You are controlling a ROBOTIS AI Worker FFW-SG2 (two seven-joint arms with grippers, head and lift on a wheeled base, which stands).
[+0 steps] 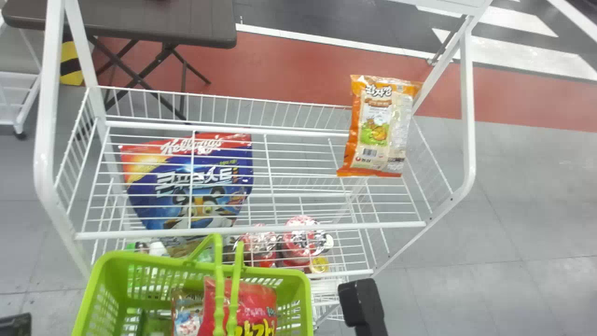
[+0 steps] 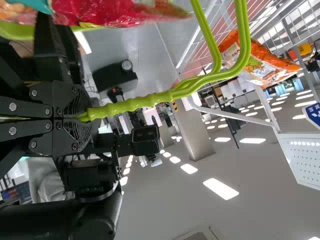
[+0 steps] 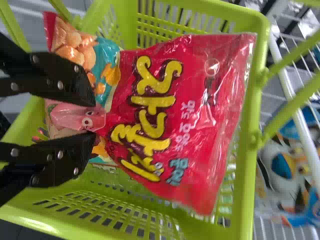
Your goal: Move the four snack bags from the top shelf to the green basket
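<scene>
An orange snack bag (image 1: 378, 128) is on the wire top shelf (image 1: 280, 133), toward its right end in the head view. Below it, seen through the wires, are a blue bag (image 1: 191, 175) toward the left and red-topped containers (image 1: 301, 235) nearer the middle.

The green basket (image 1: 100, 280) is in front of the rack. Inside are a red snack bag (image 1: 254, 303), a pale patterned bag (image 1: 186, 315) just beside it on the left, and something dark green (image 1: 154, 324) farther left, too hidden to make out.

The left end effector (image 1: 15, 325) is at the lower left corner; in its wrist view, the left end effector (image 2: 86, 116) pinches the basket's green handles (image 2: 131, 103) together. The right end effector (image 1: 361, 303) is just right of the basket in the head view; in its wrist view, the fingers (image 3: 62, 80) are spread apart over one end of the red snack bag. Whether they touch it, I cannot tell.
</scene>
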